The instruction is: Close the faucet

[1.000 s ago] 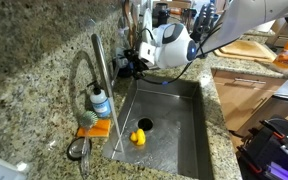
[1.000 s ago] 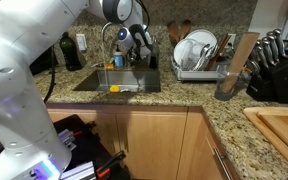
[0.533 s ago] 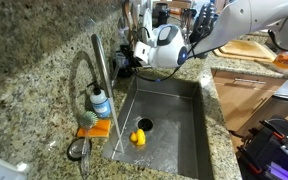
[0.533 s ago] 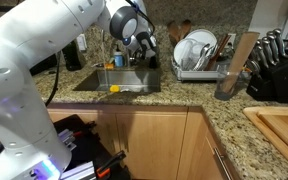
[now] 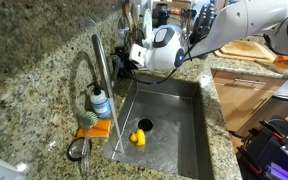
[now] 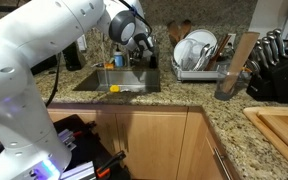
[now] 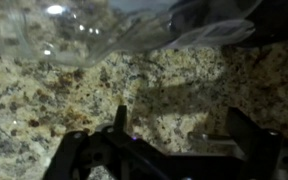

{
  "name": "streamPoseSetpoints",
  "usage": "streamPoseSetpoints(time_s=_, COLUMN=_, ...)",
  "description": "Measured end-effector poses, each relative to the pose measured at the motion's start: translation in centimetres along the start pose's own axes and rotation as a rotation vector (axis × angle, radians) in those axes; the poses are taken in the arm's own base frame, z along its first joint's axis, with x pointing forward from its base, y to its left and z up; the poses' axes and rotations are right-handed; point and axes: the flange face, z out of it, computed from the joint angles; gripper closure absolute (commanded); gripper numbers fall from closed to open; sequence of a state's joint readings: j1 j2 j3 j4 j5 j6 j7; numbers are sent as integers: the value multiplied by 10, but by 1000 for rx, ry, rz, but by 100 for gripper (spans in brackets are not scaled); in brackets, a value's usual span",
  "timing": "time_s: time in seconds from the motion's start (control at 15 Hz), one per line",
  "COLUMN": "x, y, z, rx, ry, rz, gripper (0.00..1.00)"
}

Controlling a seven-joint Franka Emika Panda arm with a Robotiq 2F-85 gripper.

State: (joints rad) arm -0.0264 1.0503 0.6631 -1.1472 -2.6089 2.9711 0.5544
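Note:
The faucet (image 5: 97,72) is a tall, slim silver gooseneck that rises at the left rim of the sink, its arch curving out over the basin. My gripper (image 5: 125,62) is at the back of the sink, just right of the faucet tube and close to the granite backsplash. In the wrist view its two dark fingers (image 7: 174,135) are spread apart over speckled granite. A small metal lever (image 7: 202,135) shows between them, and nothing is clamped. In an exterior view the white arm hides most of the faucet, with the gripper (image 6: 134,45) above the sink.
A clear soap bottle with a blue label (image 5: 101,103) and an orange sponge (image 5: 96,128) sit by the faucet base. A yellow toy (image 5: 138,138) lies in the steel sink (image 5: 179,120). A dish rack (image 6: 199,52) and a knife block (image 6: 274,70) stand on the counter.
The arm has moved a little toward the faucet and the backsplash. The gripper's fingers stay apart. The faucet and the sink items have not moved.

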Motion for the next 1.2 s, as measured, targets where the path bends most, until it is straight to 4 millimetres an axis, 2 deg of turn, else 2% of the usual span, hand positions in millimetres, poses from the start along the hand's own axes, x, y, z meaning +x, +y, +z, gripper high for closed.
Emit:
streamPoseSetpoints(time_s=0.13, x=12, y=-1, z=7, rx=-8, ry=14, rz=-42, gripper=0)
streamPoseSetpoints(time_s=0.47, x=17, y=3, z=17, rx=-30, ry=24, rz=-68, gripper=0)
streamPoseSetpoints(time_s=0.73, x=18, y=28, z=12, rx=-52, ry=91, rz=13, gripper=0)
streamPoseSetpoints(time_s=1.0, x=17, y=59, z=1, rx=-66, ry=126, rz=159, gripper=0)
streamPoseSetpoints(time_s=1.2, x=30, y=70, z=-6, rx=-25, ry=162, rz=375, gripper=0)
